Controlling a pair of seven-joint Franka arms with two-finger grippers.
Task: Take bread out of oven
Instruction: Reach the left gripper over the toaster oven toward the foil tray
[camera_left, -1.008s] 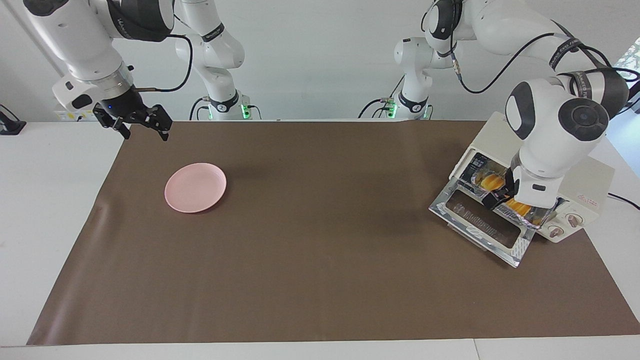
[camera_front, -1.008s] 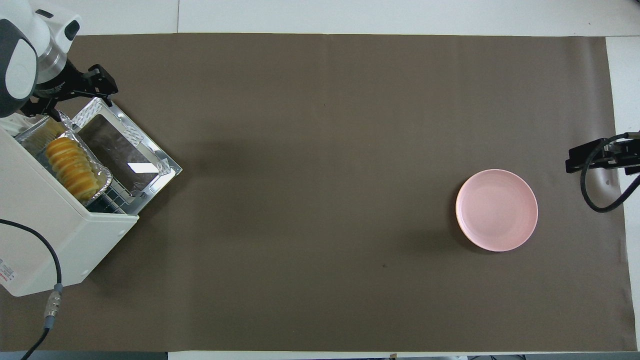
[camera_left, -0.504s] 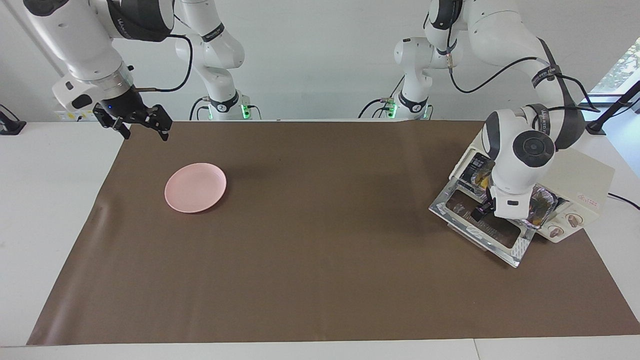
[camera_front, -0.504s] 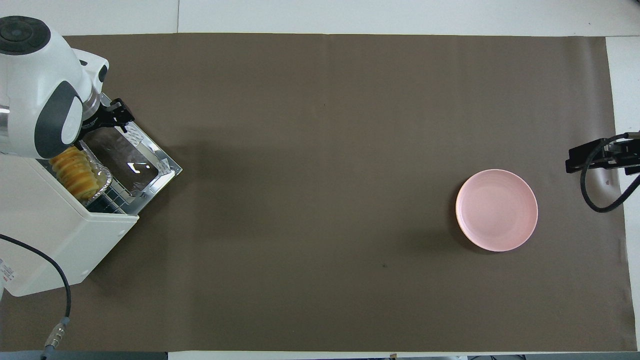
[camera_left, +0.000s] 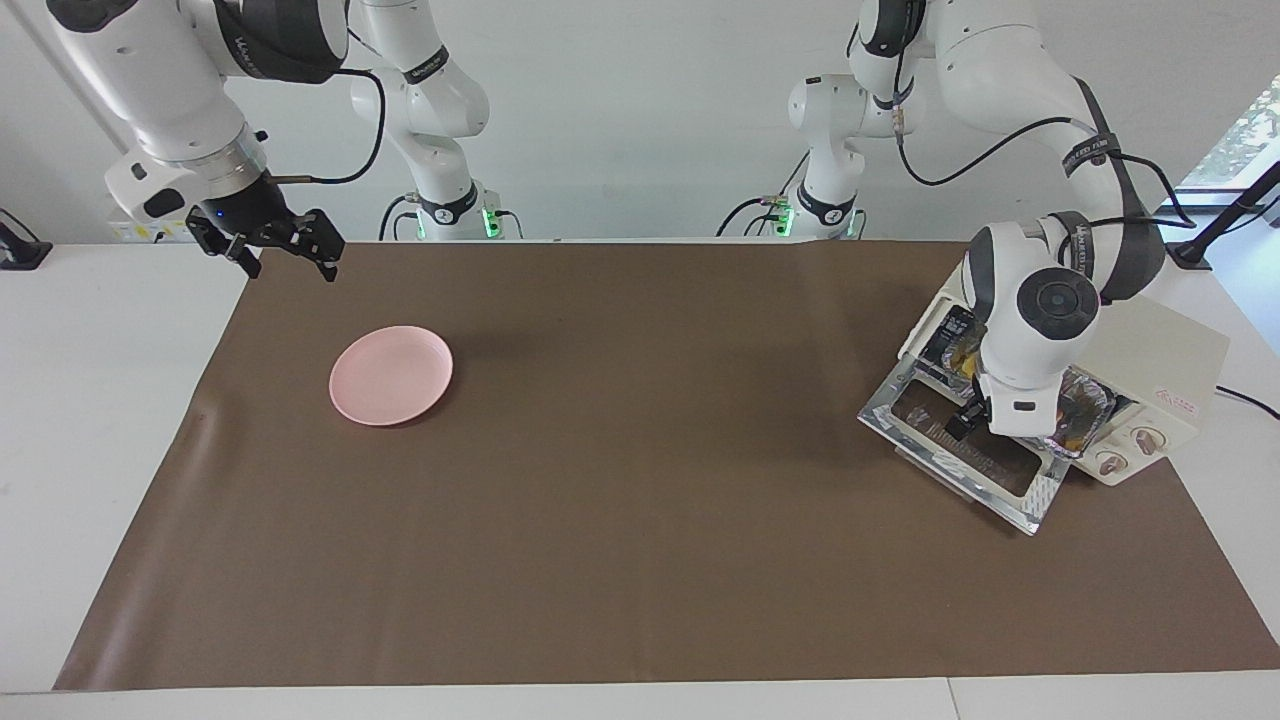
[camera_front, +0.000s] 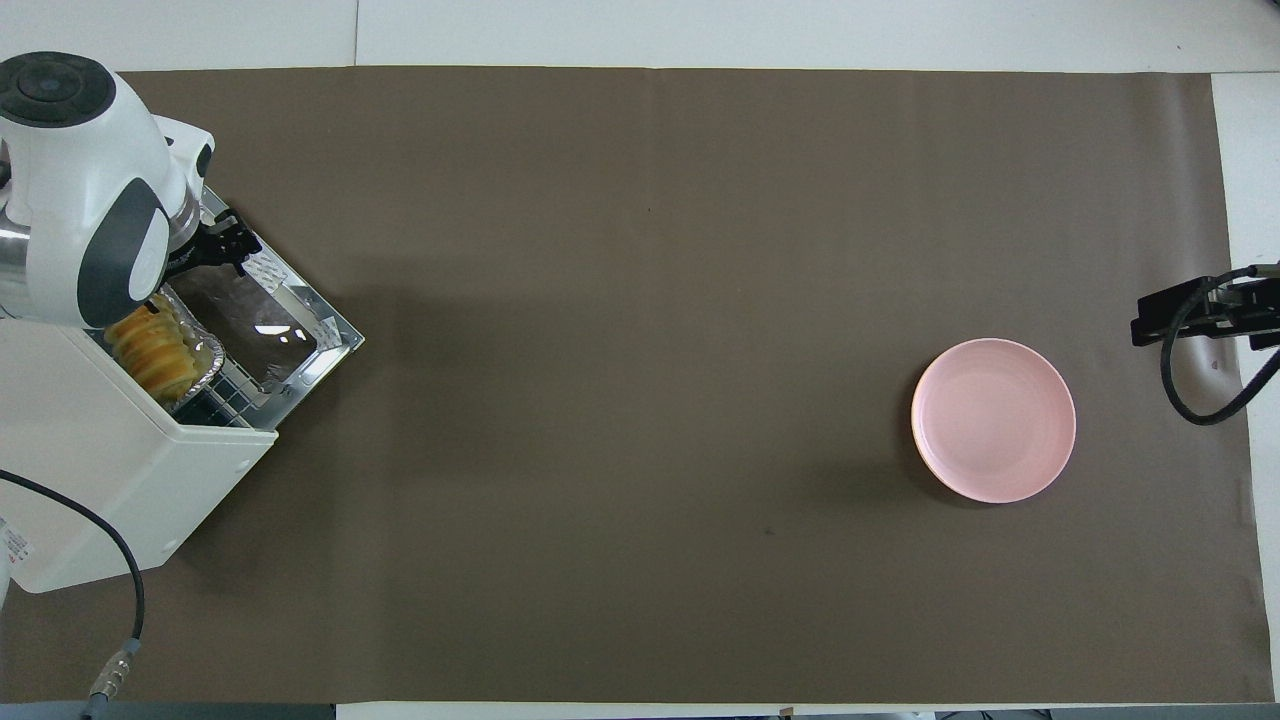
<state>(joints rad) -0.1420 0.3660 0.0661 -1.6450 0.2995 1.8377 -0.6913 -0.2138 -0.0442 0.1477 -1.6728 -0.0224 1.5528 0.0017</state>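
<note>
Over the oven (camera_front: 110, 470) door, the left claw (camera_front: 222, 245) hangs released beside the bread (camera_front: 150, 350).

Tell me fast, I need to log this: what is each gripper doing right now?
Left gripper: open, holds nothing, over the oven door.
Right gripper: open, holds nothing, waiting by the table's edge.

Bright, even room light — soft shadows beside the pink plate (camera_left: 391, 375), white glare on the oven door (camera_front: 262, 328), everything sharp.
</note>
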